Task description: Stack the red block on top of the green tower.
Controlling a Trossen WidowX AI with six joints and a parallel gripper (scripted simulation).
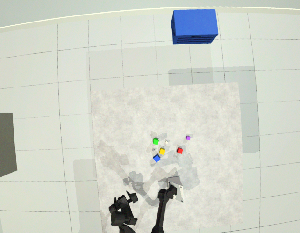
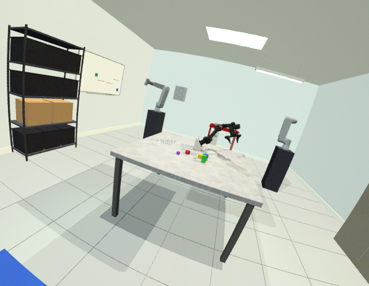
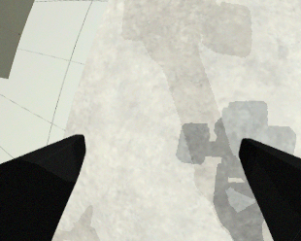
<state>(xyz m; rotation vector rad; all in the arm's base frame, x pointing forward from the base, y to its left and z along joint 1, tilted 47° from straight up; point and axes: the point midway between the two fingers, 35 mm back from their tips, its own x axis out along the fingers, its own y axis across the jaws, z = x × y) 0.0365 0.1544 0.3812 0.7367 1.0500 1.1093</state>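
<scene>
From the top view, you see the table (image 1: 215, 105) with its pale mottled top filling the middle of the picture. The red block (image 1: 179, 150) sits on it, toward the right of a small group of blocks. The green tower (image 1: 155, 141) stands to the left of the red block, well apart from it. Between them, slightly nearer the arm, lies a yellow block (image 1: 162, 151), and a blue block (image 1: 156, 158) sits just beside the yellow one, closer still to the arm. A purple block (image 1: 187, 137) lies beyond the red block. The arm (image 1: 162, 207) reaches in from the bottom edge, and your gripper (image 1: 125, 200) hangs at the lower left of the table, well apart from all 5 blocks.

From the exterior view, you see the same table on dark legs, with the red block (image 2: 187, 151) near the purple block (image 2: 177, 152) and the green tower (image 2: 204, 158) standing upright at the near side of the group, touching nothing but the table. The gripper (image 2: 233, 139) is raised above the far side of the table, away from the blocks.

From the wrist view, you see 2 dark fingers standing wide apart at the left and right edges, with only the bare table top (image 3: 151, 206) and shadows between them. The gripper is spread nearly to its full width and holds nothing. No block shows in this view.
</scene>
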